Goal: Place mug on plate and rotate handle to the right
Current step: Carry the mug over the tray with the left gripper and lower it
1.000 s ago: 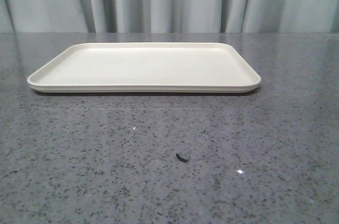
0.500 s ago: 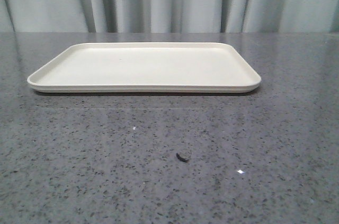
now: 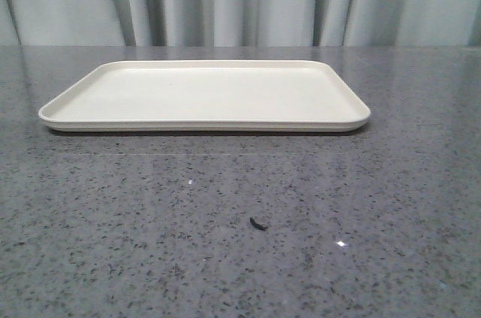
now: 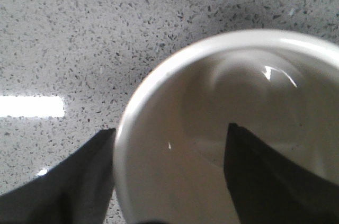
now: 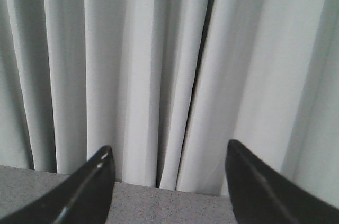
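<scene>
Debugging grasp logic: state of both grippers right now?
Left gripper: jaws straddle the rim of the white ceramic mug, one finger inside, one outside; firm grip cannot be told.
Right gripper: open, holding nothing.

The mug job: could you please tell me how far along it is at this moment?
Early stage. Nothing is delivered: the plate lies bare on the table in the front view. In hand: the left gripper straddles the mug rim, one finger inside, one outside; whether it is clamped is unclear. The right gripper is open, facing the curtain. Left: carrying, placing, turning the handle right.
</scene>
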`<state>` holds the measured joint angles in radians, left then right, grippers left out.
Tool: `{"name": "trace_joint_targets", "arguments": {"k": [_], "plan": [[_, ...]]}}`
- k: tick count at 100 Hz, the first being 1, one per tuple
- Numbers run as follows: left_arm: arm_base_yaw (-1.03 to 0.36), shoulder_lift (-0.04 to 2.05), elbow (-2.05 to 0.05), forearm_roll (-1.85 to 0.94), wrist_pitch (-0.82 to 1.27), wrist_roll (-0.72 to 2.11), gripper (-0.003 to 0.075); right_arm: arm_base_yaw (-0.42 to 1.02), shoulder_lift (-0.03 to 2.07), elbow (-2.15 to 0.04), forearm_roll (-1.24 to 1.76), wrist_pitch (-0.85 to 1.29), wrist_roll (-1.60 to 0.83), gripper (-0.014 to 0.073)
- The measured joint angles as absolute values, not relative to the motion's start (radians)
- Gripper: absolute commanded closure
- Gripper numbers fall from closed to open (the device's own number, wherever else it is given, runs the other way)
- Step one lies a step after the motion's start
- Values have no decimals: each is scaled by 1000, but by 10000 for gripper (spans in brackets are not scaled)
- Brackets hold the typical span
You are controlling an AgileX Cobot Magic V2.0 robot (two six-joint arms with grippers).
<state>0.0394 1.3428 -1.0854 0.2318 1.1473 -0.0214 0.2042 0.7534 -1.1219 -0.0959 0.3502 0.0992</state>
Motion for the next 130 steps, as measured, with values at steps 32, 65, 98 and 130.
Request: {"name": "trace_joint_targets", "arguments": {"k": [32,65,98,130], "plan": [[39,1344,-1096,226,1121,-21,739,204,753,-1122,-96,353,99,136],[39,1342,-1182,185,1127,-13,739,204,753,-1122,-96,355,99,136],[39,1344,-1299,-19,1142,76,739,204,753,-1122,-96,362,99,136],[-138,1459,-1456,-133,1111,116,739,204,753,-1122,-96,389,99,136]]}}
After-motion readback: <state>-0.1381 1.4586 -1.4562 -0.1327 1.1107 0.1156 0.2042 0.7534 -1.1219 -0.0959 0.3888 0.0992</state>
